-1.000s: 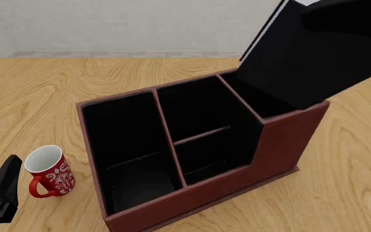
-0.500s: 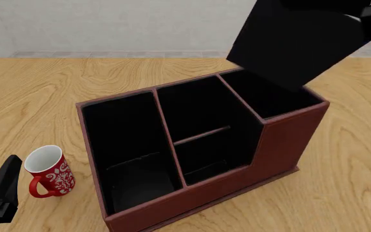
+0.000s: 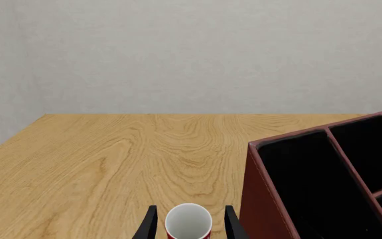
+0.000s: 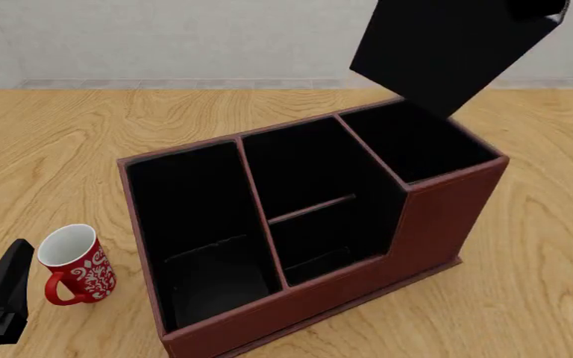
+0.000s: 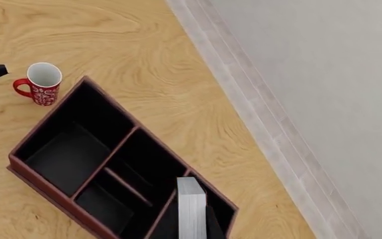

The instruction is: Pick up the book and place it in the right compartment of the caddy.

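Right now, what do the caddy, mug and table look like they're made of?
Caddy: reddish-brown, leather-look matte walls with a flat black lining, possibly felt; no stitching shows. Mug: glossy red with a white pattern and white inside, likely glazed ceramic. Table: light wood with a bold swirling grain, satin; it could be veneer or a printed texture.

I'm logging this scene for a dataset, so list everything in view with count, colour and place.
book: one, black with white page edge, held in the air above the caddy's right end
caddy: one, reddish-brown with black interior, four sections, mid-table
right compartment: one, black-lined, nothing in it yet
mug: one, red with white pattern, left of the caddy
table: one, light wood
left gripper: one, black, open, near the mug
right gripper: holds the book, mostly out of frame
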